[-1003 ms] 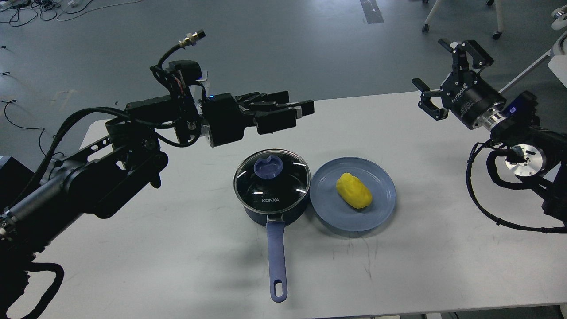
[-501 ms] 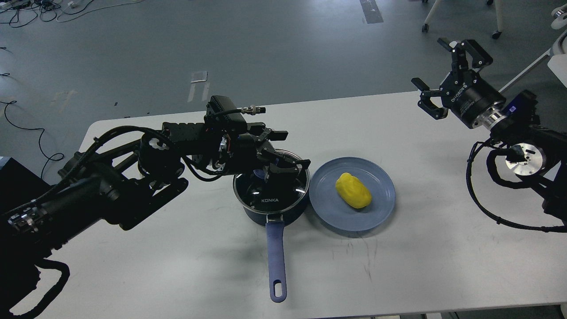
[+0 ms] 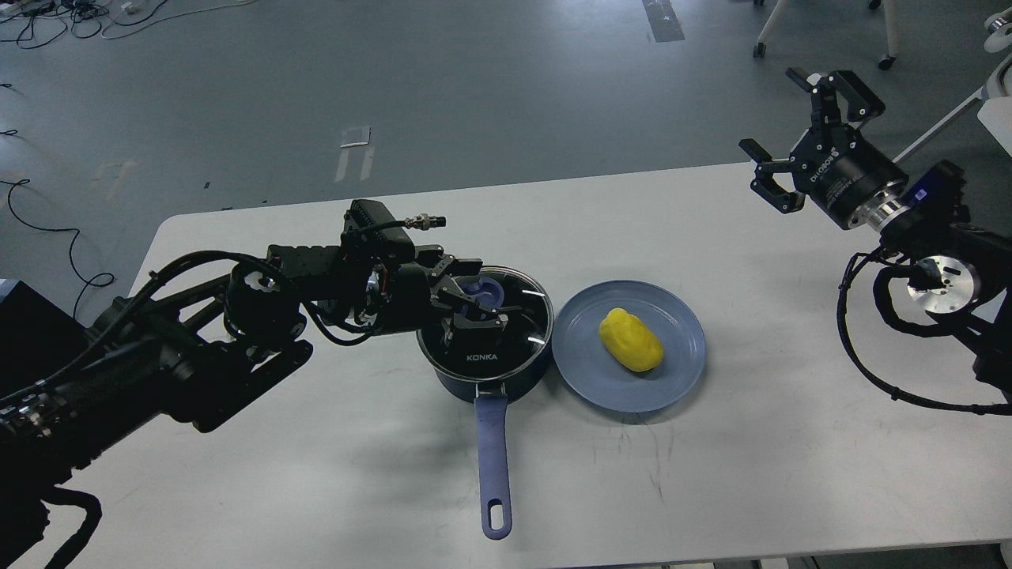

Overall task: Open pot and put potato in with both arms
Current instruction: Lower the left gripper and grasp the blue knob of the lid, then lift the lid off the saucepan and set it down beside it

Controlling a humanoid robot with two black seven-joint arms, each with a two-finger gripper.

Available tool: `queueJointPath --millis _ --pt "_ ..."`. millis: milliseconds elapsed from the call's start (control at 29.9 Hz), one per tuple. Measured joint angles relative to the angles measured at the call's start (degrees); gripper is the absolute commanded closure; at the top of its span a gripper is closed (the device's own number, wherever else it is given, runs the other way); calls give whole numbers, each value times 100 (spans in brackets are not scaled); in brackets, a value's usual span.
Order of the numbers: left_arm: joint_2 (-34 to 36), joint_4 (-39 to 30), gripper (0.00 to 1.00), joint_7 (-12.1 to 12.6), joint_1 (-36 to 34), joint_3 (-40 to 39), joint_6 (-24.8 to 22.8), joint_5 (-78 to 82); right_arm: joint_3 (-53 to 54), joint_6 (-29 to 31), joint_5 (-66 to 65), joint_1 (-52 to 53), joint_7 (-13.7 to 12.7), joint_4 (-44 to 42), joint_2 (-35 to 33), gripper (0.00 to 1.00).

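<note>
A dark blue pot (image 3: pixel 484 375) with a long blue handle (image 3: pixel 493 458) sits mid-table, covered by a glass lid (image 3: pixel 506 340) marked KONKA with a blue knob (image 3: pixel 484 291). My left gripper (image 3: pixel 481 298) is low over the lid, its open fingers on either side of the knob. A yellow potato (image 3: pixel 630 340) lies on a blue plate (image 3: pixel 680 371) right of the pot. My right gripper (image 3: pixel 808 136) is open and empty, raised at the table's far right.
The white table (image 3: pixel 316 442) has its far edge just behind the pot and its front edge near the bottom of the view. The right arm's cables (image 3: pixel 870 348) hang over the right side. Grey floor lies beyond.
My left arm came down from above the table to the pot lid, and its fingers now straddle the knob. The right gripper stayed where it was.
</note>
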Motion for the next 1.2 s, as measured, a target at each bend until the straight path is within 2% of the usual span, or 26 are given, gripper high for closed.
queueJointPath --millis 234,301,334,368,401,568,635,836,1070,1203 --pt "69 -4 6 0 58 -6 60 -1 -17 0 0 -17 0 0 -1 0" --pt "81 -11 10 0 59 1 85 -1 -18 0 0 -21 0 0 -1 0" --pt "84 -14 17 0 62 2 94 -1 -18 0 0 -23 0 0 -1 0" --pt "88 -15 29 0 64 4 103 -2 -18 0 0 -24 0 0 -1 0" --pt "99 -18 35 0 64 4 109 -1 -18 0 0 -24 0 0 -1 0" --pt "170 -78 42 -2 64 8 116 -1 -18 0 0 -26 0 0 -1 0" --pt "207 -106 52 -2 68 8 116 -1 -18 0 0 -26 0 0 -1 0" --pt "258 -332 60 1 57 -7 116 -1 -18 0 0 -26 0 0 -2 0" --pt "406 -546 60 -1 -137 -47 103 -64 -18 0 0 -26 0 0 -16 0" --pt "719 -591 59 1 -335 -53 104 -295 -18 0 0 -25 0 0 -20 0"
